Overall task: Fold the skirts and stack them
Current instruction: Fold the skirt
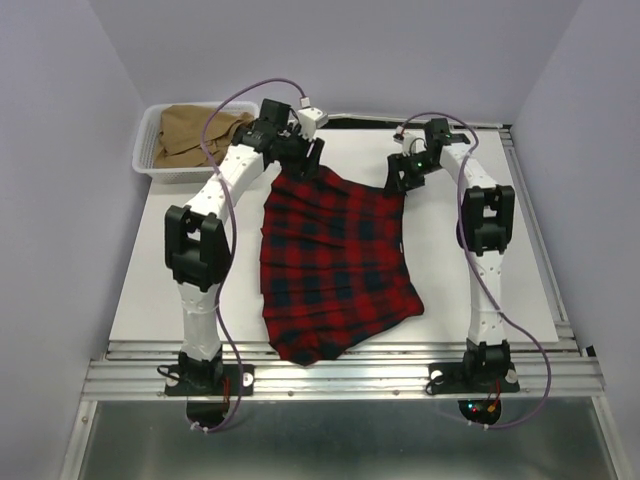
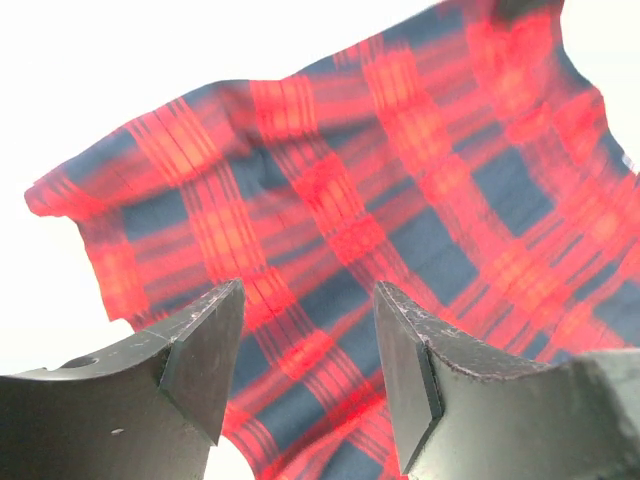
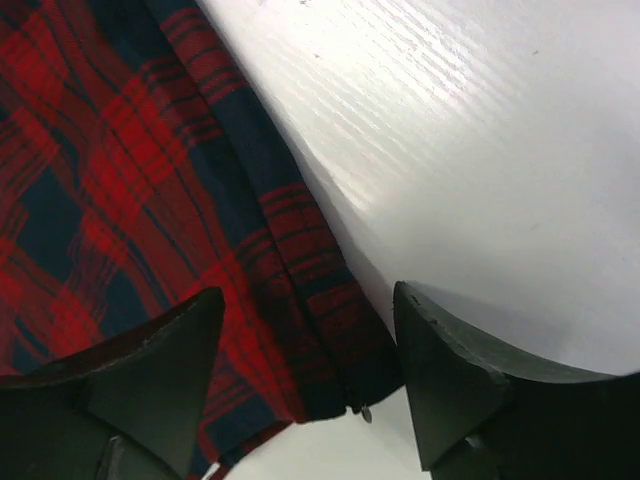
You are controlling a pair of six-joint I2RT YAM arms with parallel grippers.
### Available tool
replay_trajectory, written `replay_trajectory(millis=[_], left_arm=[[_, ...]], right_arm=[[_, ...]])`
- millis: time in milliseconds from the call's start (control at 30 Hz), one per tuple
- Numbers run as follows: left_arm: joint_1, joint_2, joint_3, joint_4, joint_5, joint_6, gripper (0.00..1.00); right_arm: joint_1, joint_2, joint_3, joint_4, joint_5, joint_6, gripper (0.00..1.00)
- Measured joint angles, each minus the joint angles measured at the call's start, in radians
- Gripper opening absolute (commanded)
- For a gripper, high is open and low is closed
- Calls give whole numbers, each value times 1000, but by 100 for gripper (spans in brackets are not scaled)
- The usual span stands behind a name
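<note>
The red-and-navy tartan skirt (image 1: 335,262) lies spread flat on the white table, waist at the far end, flared hem near. My left gripper (image 1: 303,160) is open over the skirt's far left corner; the plaid (image 2: 380,220) fills its wrist view between the fingers (image 2: 205,350). My right gripper (image 1: 398,178) is open over the far right waist corner (image 3: 345,380), where a small zipper pull shows. The tan-brown skirt (image 1: 195,135) lies bunched in the white basket (image 1: 150,165) at the far left.
The white tabletop (image 1: 470,300) ends at a metal rail along the near edge (image 1: 340,375). Purple cables loop from both arms. Walls close in on the left, right and back.
</note>
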Motion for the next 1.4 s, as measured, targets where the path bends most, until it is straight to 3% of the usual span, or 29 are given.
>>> replay_trajectory(millis=[100, 367, 600, 733, 867, 967, 1133, 1267, 1400], left_arm=[[18, 0, 30, 42, 17, -33, 66], [145, 37, 120, 75, 95, -126, 65], [228, 57, 158, 78, 101, -121, 65], [229, 36, 126, 79, 99, -86, 68], [229, -10, 96, 56, 99, -32, 71], [234, -65, 75, 23, 101, 27, 74], [264, -225, -13, -34, 123, 212, 75], [287, -409, -222, -51, 138, 396, 75], [273, -552, -476, -14, 98, 589, 75]], right_arm=[[1, 32, 13, 3, -50, -11, 60], [-2, 58, 19, -37, -156, -53, 1], [2, 31, 36, -89, -200, -87, 1], [29, -111, -16, -89, -194, -111, 1], [131, -336, -78, -87, -155, -211, 1], [239, -502, -211, -61, -107, -317, 1], [431, -751, -634, -3, 17, -491, 1], [446, -843, -927, 66, 138, -566, 1], [446, -861, -1043, 84, 219, -590, 1]])
